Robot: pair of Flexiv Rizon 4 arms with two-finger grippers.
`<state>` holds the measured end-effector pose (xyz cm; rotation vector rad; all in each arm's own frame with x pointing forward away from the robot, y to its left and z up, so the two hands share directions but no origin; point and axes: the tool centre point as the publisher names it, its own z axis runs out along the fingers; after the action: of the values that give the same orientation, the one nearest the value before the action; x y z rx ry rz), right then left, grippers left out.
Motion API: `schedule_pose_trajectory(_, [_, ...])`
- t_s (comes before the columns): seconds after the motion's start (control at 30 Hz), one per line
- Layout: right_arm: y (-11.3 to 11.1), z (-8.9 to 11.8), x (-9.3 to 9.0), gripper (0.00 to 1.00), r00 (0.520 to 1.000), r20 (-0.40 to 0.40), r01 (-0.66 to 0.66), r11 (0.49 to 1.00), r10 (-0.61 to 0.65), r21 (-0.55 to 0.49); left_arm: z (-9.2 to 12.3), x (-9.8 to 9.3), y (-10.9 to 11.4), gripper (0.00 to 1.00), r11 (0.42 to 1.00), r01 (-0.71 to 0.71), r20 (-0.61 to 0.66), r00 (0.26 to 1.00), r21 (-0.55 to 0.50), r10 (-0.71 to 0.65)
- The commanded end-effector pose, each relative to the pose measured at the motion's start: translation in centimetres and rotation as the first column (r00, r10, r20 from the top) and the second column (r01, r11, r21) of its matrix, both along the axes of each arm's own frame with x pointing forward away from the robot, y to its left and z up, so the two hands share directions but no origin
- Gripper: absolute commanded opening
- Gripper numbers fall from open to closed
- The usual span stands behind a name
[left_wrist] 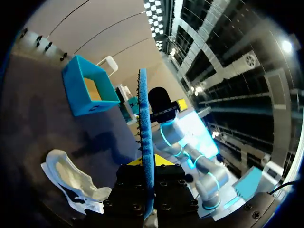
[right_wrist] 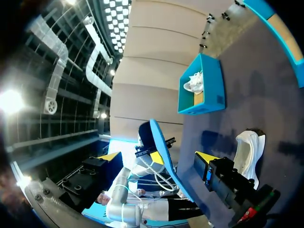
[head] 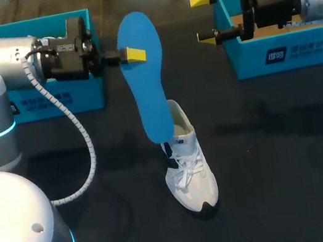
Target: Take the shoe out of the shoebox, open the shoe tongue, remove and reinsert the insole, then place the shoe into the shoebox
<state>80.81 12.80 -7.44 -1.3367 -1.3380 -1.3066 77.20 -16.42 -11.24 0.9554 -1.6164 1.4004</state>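
My left gripper (head: 131, 54) is shut on the edge of a blue insole (head: 146, 80). The insole hangs tilted in the air, its lower end just above the heel of a white shoe (head: 189, 166). The shoe stands upright on the black table, toe toward the front. In the left wrist view the insole (left_wrist: 145, 123) shows edge-on between the left gripper's (left_wrist: 147, 162) fingers, with the shoe (left_wrist: 71, 180) below and beside it. My right gripper (head: 203, 17) stands open to the right of the insole, apart from it. From the right wrist, the insole (right_wrist: 175, 178) lies ahead of the open right gripper (right_wrist: 158, 157), and the shoe (right_wrist: 247, 152) rests on the table.
Two blue shoeboxes stand at the back: one (head: 50, 93) under my left arm, holding a white shoe, and one (head: 289, 48) under my right arm. A grey cable (head: 80, 141) loops from the left arm over the table.
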Motion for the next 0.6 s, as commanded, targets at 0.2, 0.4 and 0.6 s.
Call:
schedule_pose_trajectory(0.2, [-0.2,-0.5,-0.6,1.00,0.999,0.038,0.029,0.998,-0.027,-0.054,-1.2,1.5,-0.5,0.00,0.986,0.003,-0.466,0.881,-0.166,-0.081])
schedule_pose_trajectory(0.4, [-0.4,-0.1,-1.0,1.00,0.998,0.044,0.043,0.992,-0.038,-0.119,-1.6,1.8,-0.6,0.00,0.971,0.022,-0.431,0.894,-0.239,-0.127])
schedule_pose_trajectory(0.6, [-0.1,1.0,-1.4,1.00,0.995,0.073,0.078,0.974,-0.064,-0.214,-2.0,1.5,-0.7,0.00,0.965,0.063,-0.355,0.922,-0.256,-0.154])
